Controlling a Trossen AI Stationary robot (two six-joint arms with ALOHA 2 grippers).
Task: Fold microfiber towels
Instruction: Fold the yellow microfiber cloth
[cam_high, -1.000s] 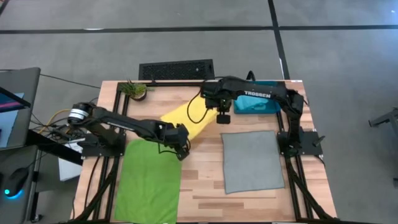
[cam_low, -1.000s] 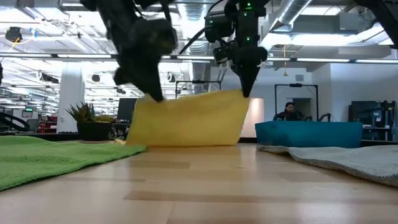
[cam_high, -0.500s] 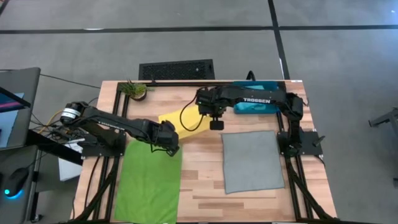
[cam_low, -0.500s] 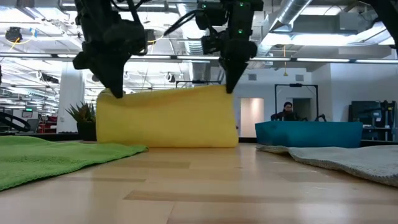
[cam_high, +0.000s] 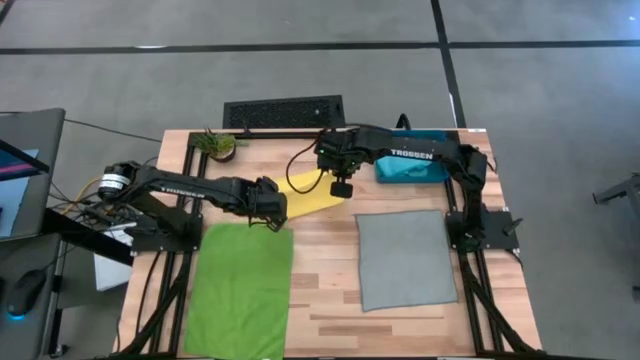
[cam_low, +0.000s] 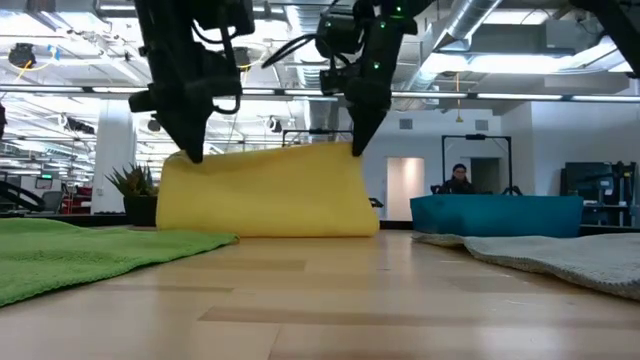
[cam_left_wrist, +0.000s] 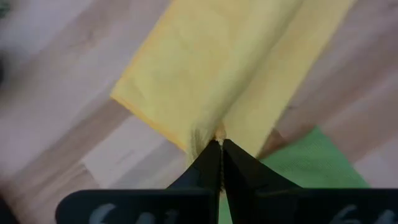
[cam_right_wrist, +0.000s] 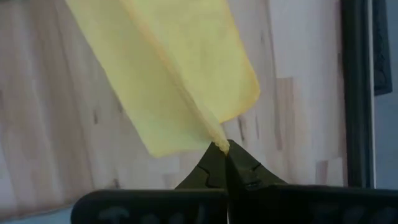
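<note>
The yellow towel (cam_low: 265, 195) hangs as a sheet between my two grippers, and its lower part lies on the table at the far middle (cam_high: 310, 190). My left gripper (cam_high: 272, 212) is shut on one upper corner and my right gripper (cam_high: 342, 188) on the other. They also show in the low view, the left gripper (cam_low: 192, 155) and the right gripper (cam_low: 355, 148). The lime green towel (cam_high: 240, 290) lies flat at the near left. The grey towel (cam_high: 400, 258) lies flat at the right. My left gripper pinches the yellow towel's upper left corner (cam_left_wrist: 214, 134) between its two fingertips, pointing down from above. The cloth hangs below the fingers and its lower part rests on the table. My right gripper pinches the upper right corner (cam_right_wrist: 217, 144) between its fingertips, also from above. The top edge runs nearly straight between the two grippers.
A dark teal bin (cam_high: 415, 165) stands at the far right, under the right arm. A small potted plant (cam_high: 215, 145) stands at the far left corner. Bare wood shows between the green and grey towels (cam_high: 325, 290).
My left gripper has gone toward the table's far and left edges, and my right gripper a little toward the left, both still shut on the yellow towel. The towel's raised edge has gone over with them, and the sheet now hangs squarer and straighter.
</note>
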